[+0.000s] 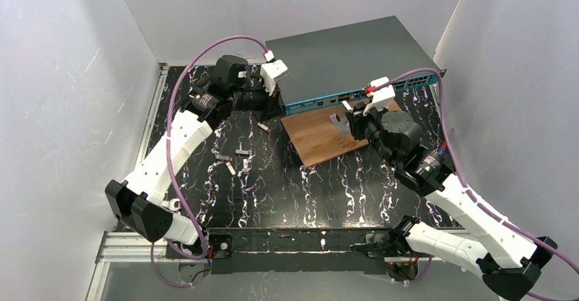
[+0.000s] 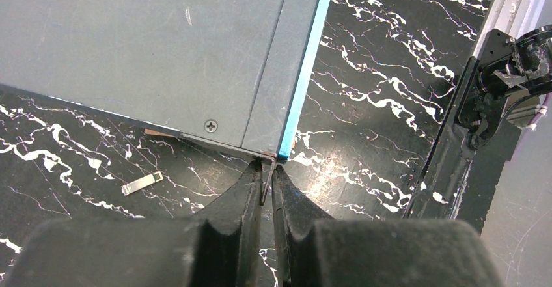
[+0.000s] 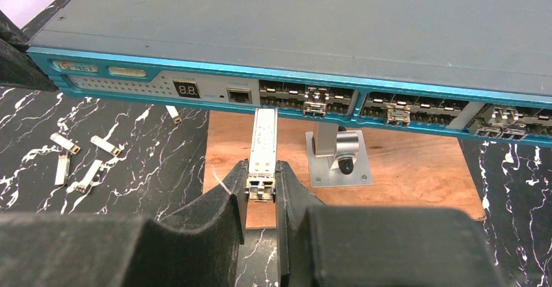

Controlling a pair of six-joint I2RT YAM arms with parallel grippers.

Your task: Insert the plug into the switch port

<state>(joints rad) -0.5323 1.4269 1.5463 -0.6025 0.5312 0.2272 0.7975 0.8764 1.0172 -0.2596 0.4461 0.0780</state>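
The left end effector (image 2: pixel 267 173) is clenched, its tips against the front corner of the switch (image 2: pixel 130 40), which lies at 12 o'clock on the black marbled surface (image 1: pixel 287 185). Loose transceiver modules (image 3: pixel 65 143) lie at 9 o'clock of the wooden board (image 3: pixel 416 170). The right end effector (image 3: pixel 262 177) is grasping the plug (image 3: pixel 263 134), a silver transceiver pointing to 12 o'clock, its nose at the lower edge of the switch's teal front; whether it has entered a port is unclear
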